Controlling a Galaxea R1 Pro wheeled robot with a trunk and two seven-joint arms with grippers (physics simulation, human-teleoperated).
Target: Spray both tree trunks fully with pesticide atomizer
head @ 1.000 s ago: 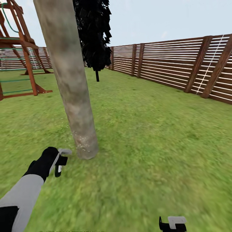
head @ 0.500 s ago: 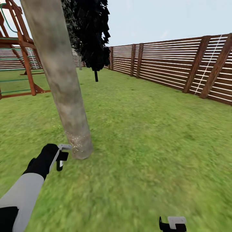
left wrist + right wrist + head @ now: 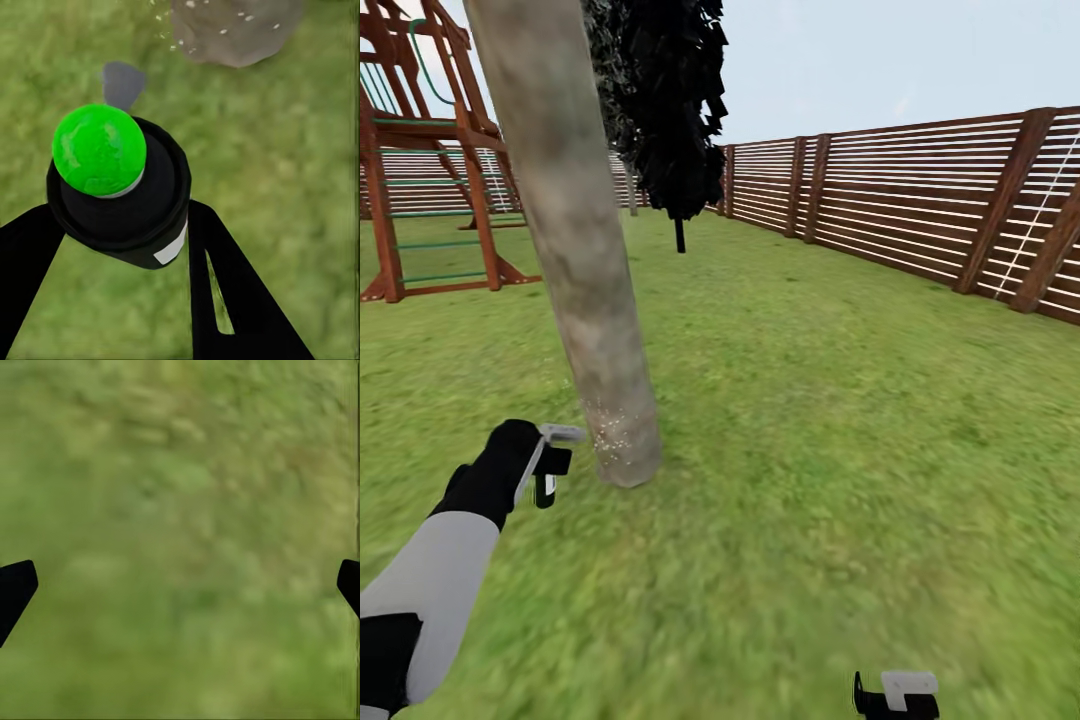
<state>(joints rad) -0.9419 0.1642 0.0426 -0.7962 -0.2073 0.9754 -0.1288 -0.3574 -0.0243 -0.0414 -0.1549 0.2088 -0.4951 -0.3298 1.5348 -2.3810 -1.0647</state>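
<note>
A thick, pale mottled tree trunk (image 3: 575, 250) rises from the lawn left of centre, and fine white specks dot its base (image 3: 615, 435). My left gripper (image 3: 550, 470) hovers low just left of that base, shut on the pesticide atomizer (image 3: 547, 487). In the left wrist view the atomizer (image 3: 124, 202) is a black bottle with a white band and a green tip. It sits between the black fingers (image 3: 225, 292) and points toward the speckled trunk base (image 3: 236, 30). My right gripper (image 3: 895, 693) hangs at the bottom edge, open over bare grass (image 3: 180, 585).
A black cypress (image 3: 675, 110) stands behind the trunk, with a thin pale trunk (image 3: 630, 190) far back beside it. A red wooden play frame (image 3: 430, 170) is at the left. The brown slat fence (image 3: 920, 200) runs along the right. Open lawn (image 3: 840, 400) lies to the right.
The head view has shifted, so the whole scene sits further right. My left gripper with the atomizer has come up a little and nearer the trunk base. The right gripper is unchanged.
</note>
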